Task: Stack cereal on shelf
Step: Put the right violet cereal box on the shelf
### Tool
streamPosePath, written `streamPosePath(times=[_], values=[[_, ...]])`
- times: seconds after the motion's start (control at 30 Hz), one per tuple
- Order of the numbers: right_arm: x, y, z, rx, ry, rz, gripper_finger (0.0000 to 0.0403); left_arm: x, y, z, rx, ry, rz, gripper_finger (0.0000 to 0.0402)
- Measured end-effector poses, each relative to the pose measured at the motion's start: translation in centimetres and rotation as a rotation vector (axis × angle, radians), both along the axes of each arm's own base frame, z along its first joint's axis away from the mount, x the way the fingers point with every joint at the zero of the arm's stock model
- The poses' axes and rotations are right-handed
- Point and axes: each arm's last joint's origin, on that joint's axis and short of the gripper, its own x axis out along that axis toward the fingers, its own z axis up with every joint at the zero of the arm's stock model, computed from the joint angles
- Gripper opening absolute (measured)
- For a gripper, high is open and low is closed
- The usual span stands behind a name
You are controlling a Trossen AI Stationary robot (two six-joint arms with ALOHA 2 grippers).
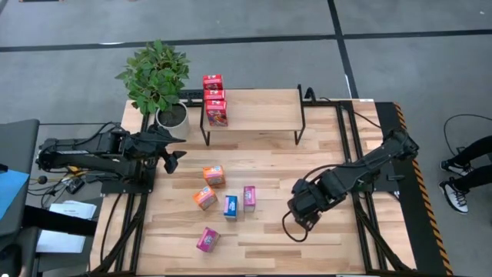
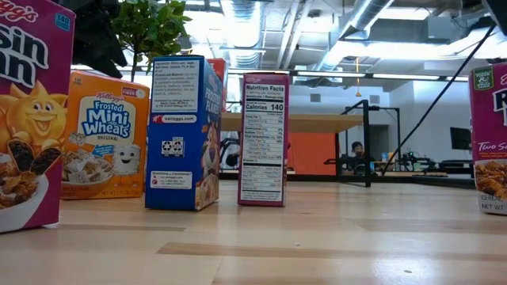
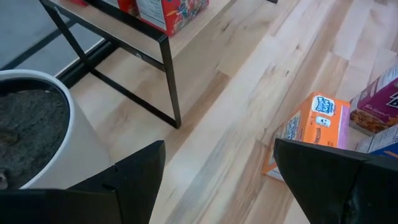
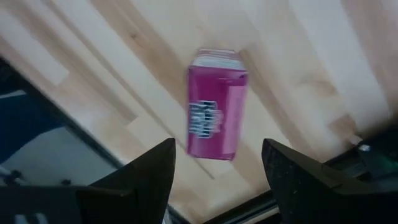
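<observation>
The shelf [image 1: 257, 115] stands at the table's far side, with three red cereal boxes [image 1: 214, 100] standing on its left end. Loose boxes stand or lie on the table: two orange [image 1: 214, 175] [image 1: 204, 198], a blue [image 1: 231, 206], a magenta [image 1: 249, 198] and another magenta [image 1: 207, 239] near the front edge. My left gripper [image 1: 175, 151] is open and empty, left of the orange boxes, beside the plant pot. My right gripper [image 1: 300, 219] is open and empty, right of the boxes; a magenta box [image 4: 214, 121] lies beyond its fingers.
A potted plant [image 1: 157, 81] in a white pot [image 3: 31, 130] stands left of the shelf, close to my left gripper. The shelf's black leg [image 3: 171, 81] is just ahead of it. Bare tabletop lies between the boxes and the shelf [image 1: 261, 165].
</observation>
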Motion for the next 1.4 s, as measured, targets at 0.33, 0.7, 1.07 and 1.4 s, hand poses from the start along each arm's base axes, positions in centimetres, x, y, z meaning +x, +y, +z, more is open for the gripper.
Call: streamPosePath(times=[0.33,0.7,1.07,1.4], values=[[0.1,-1.4,0.2,-0.021,0.023,0.029,0.0266,0.0,-0.1,0.0,-0.018,-0.001,-0.025,0.0290],[0.5,-3.3,0.7,0.009,0.005,0.069,0.0266,0.2,-0.1,0.1,-0.036,-0.031,-0.022,0.0307],[0.8,-4.1,0.7,0.062,0.014,0.125,0.0266,0.5,-0.2,1.0,-0.050,-0.131,-0.056,0.0321],[0.4,-2.5,0.7,0.093,0.015,0.072,0.0266,1.0,-0.2,0.7,-0.028,-0.088,-0.074,0.0321]])
